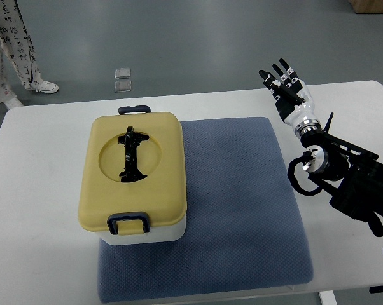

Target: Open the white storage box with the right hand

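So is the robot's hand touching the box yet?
No, the right hand hangs with fingers spread over the table's far right, well apart from the box, whose yellow lid is shut.

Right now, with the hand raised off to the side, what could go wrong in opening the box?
The right hand is open, far right of the storage box, so its reach crosses the blue mat. Both latches, front and back, look closed; lifting the yellow lid may drag the whole box.

Lab: white table, grey floor
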You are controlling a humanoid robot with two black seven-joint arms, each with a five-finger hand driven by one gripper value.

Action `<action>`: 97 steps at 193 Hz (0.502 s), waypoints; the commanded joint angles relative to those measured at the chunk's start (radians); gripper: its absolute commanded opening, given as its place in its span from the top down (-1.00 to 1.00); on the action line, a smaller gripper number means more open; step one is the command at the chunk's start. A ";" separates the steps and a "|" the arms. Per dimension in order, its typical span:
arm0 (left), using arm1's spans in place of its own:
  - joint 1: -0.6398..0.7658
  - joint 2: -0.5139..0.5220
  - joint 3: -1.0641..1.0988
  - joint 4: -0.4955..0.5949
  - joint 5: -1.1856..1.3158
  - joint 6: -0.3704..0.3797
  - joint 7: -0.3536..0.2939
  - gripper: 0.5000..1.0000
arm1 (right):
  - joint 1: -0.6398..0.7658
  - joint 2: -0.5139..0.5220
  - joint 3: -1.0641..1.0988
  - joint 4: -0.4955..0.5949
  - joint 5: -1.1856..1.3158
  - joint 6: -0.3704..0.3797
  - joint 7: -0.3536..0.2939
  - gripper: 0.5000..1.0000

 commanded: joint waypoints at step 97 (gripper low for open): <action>0.000 0.000 0.000 0.000 0.000 0.000 0.000 -1.00 | 0.068 -0.073 -0.067 0.016 -0.033 0.008 0.000 -0.72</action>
